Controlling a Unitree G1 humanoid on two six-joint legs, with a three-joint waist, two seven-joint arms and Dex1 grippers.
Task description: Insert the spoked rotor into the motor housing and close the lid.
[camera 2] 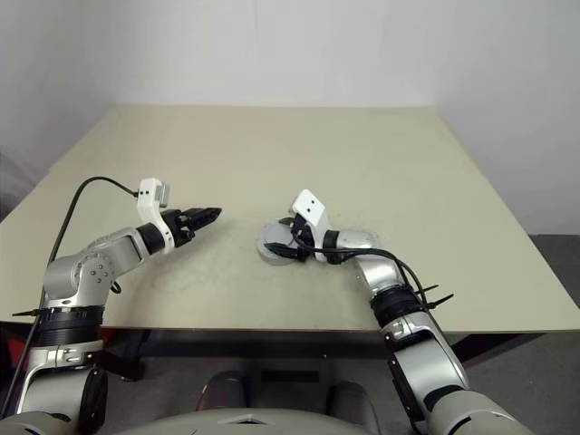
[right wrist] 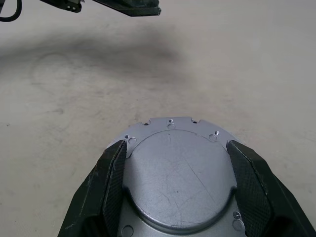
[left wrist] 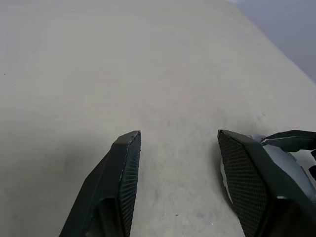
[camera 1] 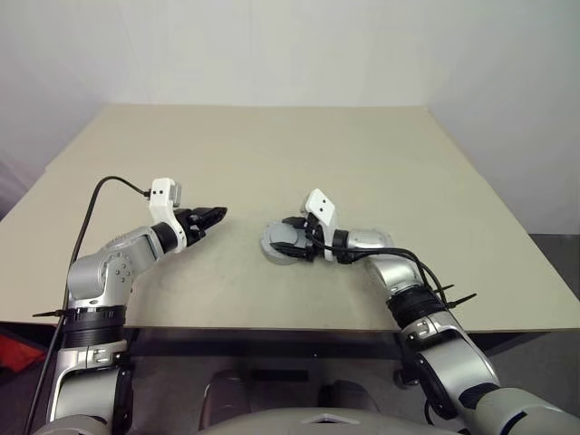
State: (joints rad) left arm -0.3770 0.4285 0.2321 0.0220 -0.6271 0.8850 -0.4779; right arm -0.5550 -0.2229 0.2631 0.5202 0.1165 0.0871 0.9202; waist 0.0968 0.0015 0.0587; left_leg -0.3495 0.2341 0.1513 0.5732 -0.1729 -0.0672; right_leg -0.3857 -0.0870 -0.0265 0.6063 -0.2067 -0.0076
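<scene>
The motor housing point(camera 1: 275, 245) lies flat on the table, a round grey metal body with a plain face and small holes turned up point(right wrist: 177, 177). I cannot tell the lid from the body. The windings and the spoked rotor are hidden. My right gripper point(right wrist: 175, 145) reaches in low from the right, its two black fingers pressed against opposite edges of the housing. My left gripper point(camera 1: 217, 215) hovers open a hand's width to the left of the housing, pointing past its far side, with nothing between its fingers point(left wrist: 126, 168).
The beige table point(camera 1: 272, 154) stretches bare behind and to both sides of the housing. Its front edge runs just behind my wrists. A black cable point(camera 1: 95, 204) loops from the left arm.
</scene>
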